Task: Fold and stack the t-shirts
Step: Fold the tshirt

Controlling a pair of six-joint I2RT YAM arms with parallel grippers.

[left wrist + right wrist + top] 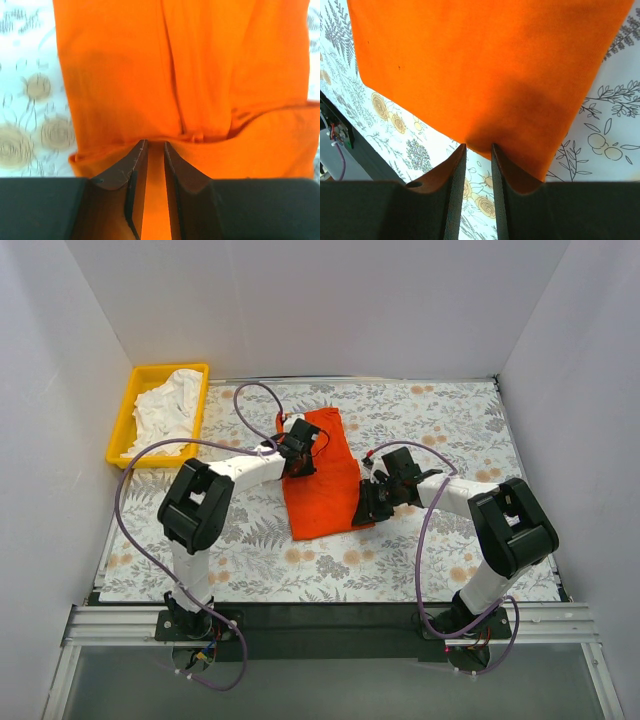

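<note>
This is a robotics lab test cell, not a home: plain white panels (330, 300) box in the worktop (450, 410) on three sides, and two white-and-black robot arms (200, 505) are bolted to an aluminium rail (330, 625) at its near edge, with purple cables (125, 500) looping loose. The floral cover, the orange-red t-shirt (320, 490) lying on it and a yellow plastic tray (120, 425) of white cloth are the only domestic things.
</note>
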